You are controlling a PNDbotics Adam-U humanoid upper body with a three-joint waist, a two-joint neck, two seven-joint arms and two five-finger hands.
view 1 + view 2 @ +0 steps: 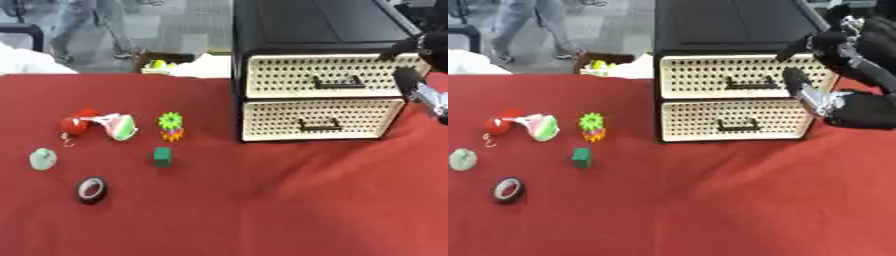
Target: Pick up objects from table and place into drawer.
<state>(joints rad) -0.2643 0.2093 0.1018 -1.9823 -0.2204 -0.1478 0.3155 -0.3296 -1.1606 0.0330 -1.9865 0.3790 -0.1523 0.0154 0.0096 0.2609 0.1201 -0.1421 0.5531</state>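
A black cabinet point(728, 25) at the back right holds two cream perforated drawers, upper point(702, 75) and lower point(693, 122), both closed. My right hand point(833, 100) hovers open beside the drawers' right ends, fingers spread and holding nothing. On the red cloth at the left lie a red ball with a key ring point(74, 125), a pink, white and green toy point(120, 125), a green gear stacked on an orange one point(171, 125), a green cube point(162, 156), a pale green round thing point(42, 159) and a black tape roll point(91, 190). My left hand is out of view.
A red cloth point(289, 210) covers the table. Behind the far edge stand a brown box with yellow-green things point(157, 64) and a white bundle point(26, 62).
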